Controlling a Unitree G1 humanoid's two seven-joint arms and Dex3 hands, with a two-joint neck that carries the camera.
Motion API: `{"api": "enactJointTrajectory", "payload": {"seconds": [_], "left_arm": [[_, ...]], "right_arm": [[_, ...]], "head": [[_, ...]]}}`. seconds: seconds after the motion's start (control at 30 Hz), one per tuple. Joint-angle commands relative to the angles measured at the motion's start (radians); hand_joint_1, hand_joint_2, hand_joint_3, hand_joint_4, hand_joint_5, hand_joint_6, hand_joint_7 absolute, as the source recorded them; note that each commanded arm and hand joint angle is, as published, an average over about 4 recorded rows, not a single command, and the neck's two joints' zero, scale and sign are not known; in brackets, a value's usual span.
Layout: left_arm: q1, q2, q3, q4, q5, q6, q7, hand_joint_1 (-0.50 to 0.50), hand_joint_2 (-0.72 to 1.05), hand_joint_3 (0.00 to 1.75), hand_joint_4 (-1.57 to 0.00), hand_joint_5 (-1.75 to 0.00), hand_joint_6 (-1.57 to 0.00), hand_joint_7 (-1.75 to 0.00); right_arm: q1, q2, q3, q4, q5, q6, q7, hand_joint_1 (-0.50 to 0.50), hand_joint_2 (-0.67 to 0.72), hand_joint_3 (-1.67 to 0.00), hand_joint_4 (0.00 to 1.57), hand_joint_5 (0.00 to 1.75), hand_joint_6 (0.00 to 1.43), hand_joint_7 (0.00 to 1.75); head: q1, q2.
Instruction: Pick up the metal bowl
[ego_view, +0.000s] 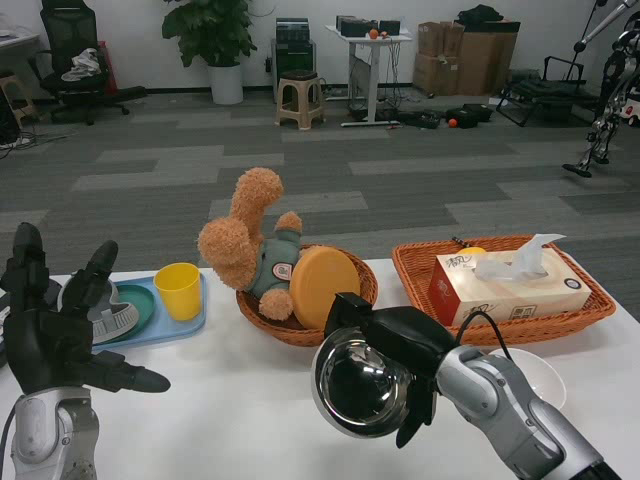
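The metal bowl (360, 388) is shiny and round, tipped so its hollow faces me, and it hangs above the white table (240, 420) at the centre front. My right hand (395, 345) grips its upper right rim, fingers wrapped over the edge. My left hand (55, 335) is raised at the left edge with fingers spread, holding nothing.
A blue tray (170, 325) at the left holds a yellow cup (180, 290) and a green dish. A round wicker basket (300, 325) carries a teddy bear (250, 245) and an orange disc. A larger wicker basket (590, 300) with a tissue box (500, 285) stands right. A white plate (535, 375) lies behind my right forearm.
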Motion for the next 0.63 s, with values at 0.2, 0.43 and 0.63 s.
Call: {"api": "enactJointTrajectory", "payload": {"seconds": [0.2,0.43,0.63], "left_arm": [[0.012,0.007,0.001,0.006,-0.009,-0.011,0.001,-0.48,-0.68,0.09,-0.71,-0.10,-0.16,-0.07],[0.013,0.007,0.001,0.006,-0.008,-0.011,0.001,-0.48,-0.72,0.09,-0.71,-0.10,-0.16,-0.07],[0.017,0.007,0.003,0.006,-0.007,-0.011,0.002,-0.48,-0.72,0.09,-0.71,-0.10,-0.16,-0.07]], "right_arm": [[-0.014,0.006,-0.002,0.011,0.013,-0.010,-0.008,-0.46,-0.48,-0.71,1.46,1.55,0.37,1.68],[-0.014,0.008,-0.001,0.019,0.019,-0.011,-0.009,-0.46,-0.48,-0.71,1.47,1.55,0.37,1.68],[-0.014,0.009,-0.001,0.024,0.023,-0.016,-0.010,-0.46,-0.48,-0.71,1.46,1.55,0.40,1.68]], "head": [[0.001,-0.016],[0.000,-0.024],[-0.003,-0.027]]}}
